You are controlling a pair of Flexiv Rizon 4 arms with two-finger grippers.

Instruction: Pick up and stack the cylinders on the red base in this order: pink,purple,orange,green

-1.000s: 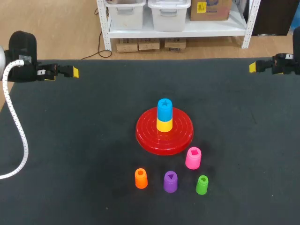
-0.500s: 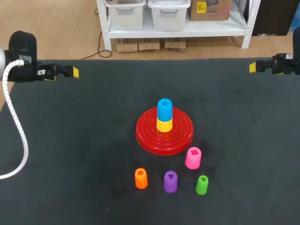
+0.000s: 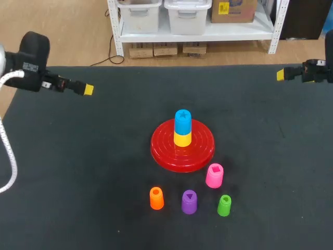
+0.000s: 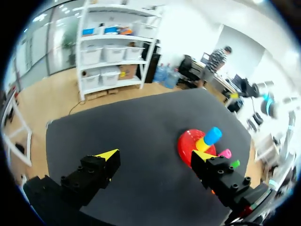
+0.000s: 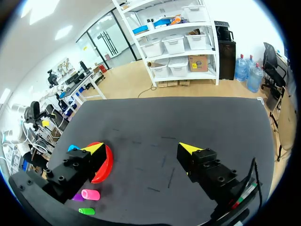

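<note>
The red base (image 3: 200,147) lies mid-table with a blue cylinder (image 3: 182,121) on a yellow one (image 3: 182,139) at its centre. In front of it stand the pink cylinder (image 3: 214,175), the purple (image 3: 189,201), the orange (image 3: 156,198) and the green (image 3: 224,205), all upright and apart. My left gripper (image 3: 86,90) hovers at the far left, open and empty (image 4: 155,155); the base (image 4: 186,141) lies ahead of its fingers. My right gripper (image 3: 281,74) is at the far right edge, open and empty (image 5: 141,148); the pink cylinder (image 5: 89,194) lies beyond one finger.
The black tabletop (image 3: 104,172) is bare around the base and the loose cylinders. A white cable (image 3: 10,161) hangs from my left arm over the table's left edge.
My left arm has swung inward, its gripper now further right over the table. The right arm and all cylinders have stayed put.
</note>
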